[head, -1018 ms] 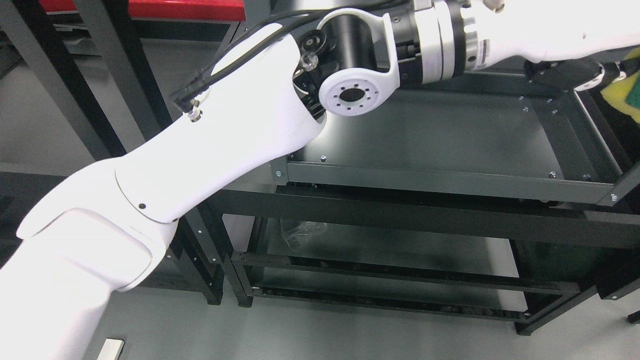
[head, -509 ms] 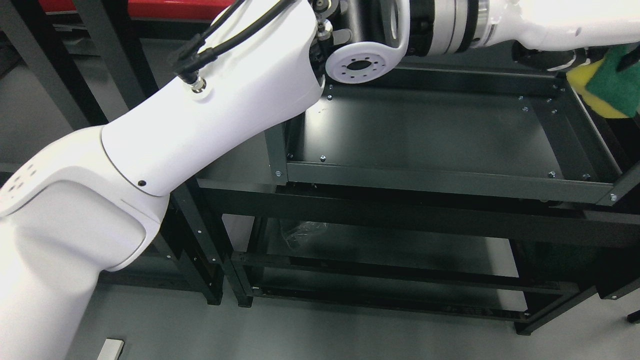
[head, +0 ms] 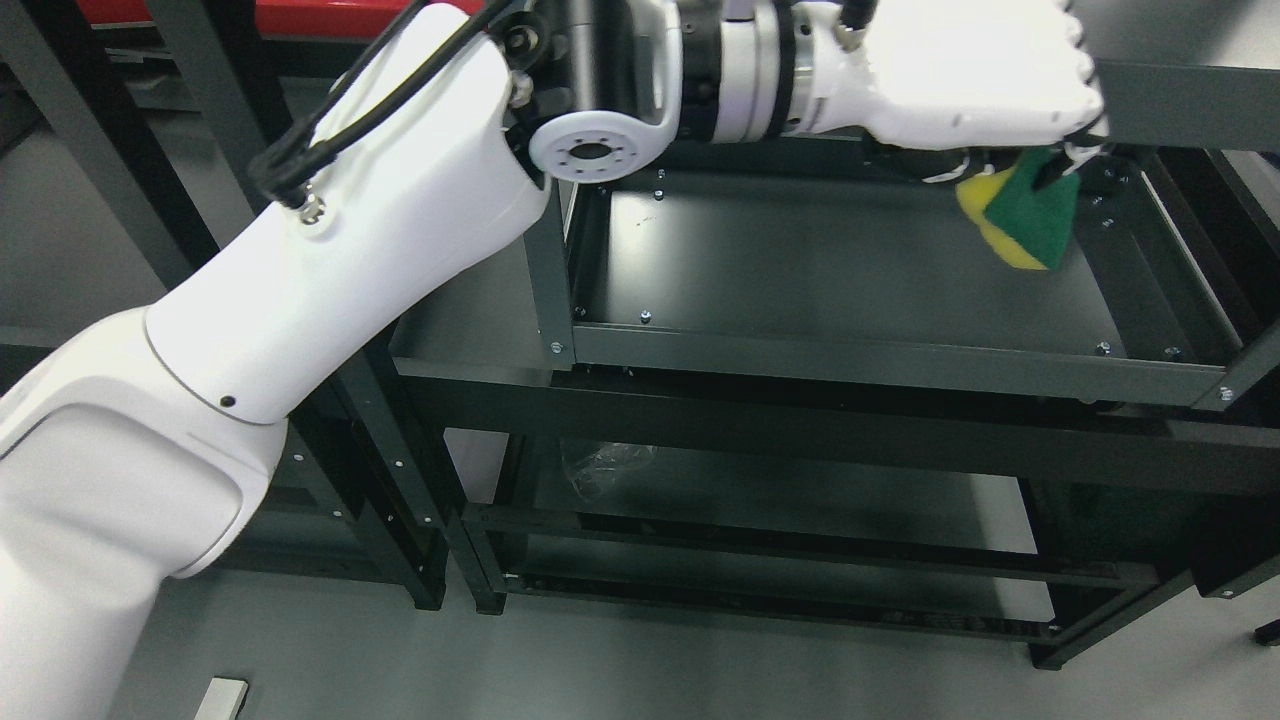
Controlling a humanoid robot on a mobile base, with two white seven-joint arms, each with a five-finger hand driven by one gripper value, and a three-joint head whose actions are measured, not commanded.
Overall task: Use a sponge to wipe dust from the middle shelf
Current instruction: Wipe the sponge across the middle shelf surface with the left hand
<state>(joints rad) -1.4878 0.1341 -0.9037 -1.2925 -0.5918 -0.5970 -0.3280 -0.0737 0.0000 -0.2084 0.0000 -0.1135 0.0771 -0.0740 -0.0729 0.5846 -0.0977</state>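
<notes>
One sponge, yellow foam with a green scouring face, hanging from the left hand above the far right part of the middle shelf. Tilted, a lower corner pointing down toward the dark shelf panel; whether touching it or just above it cannot be told. Gripped at its upper edge, green face turned toward the camera, yellow showing along the left and bottom edges.

One hand in view, white, back of the hand up, knuckles toward the right. Fingers curled downward and clamped on the top of the sponge, the tips dark where they meet it. Wrist straight behind the hand, banded black and silver, lying nearly level along the top of the picture. One round white elbow joint left of the wrist, just over the shelf's far left corner. One thick white forearm and upper arm running from that joint down to the lower left edge, black cables clipped along its upper side.

One dark metal rack, three levels visible: an upper rail just right of the hand, the middle shelf with its raised rim and small screws, one lower shelf. One crumpled clear plastic piece at the left of the lower shelf. One small pale block on the grey floor at the bottom left. One red panel along the top left edge, behind a second dark frame.
</notes>
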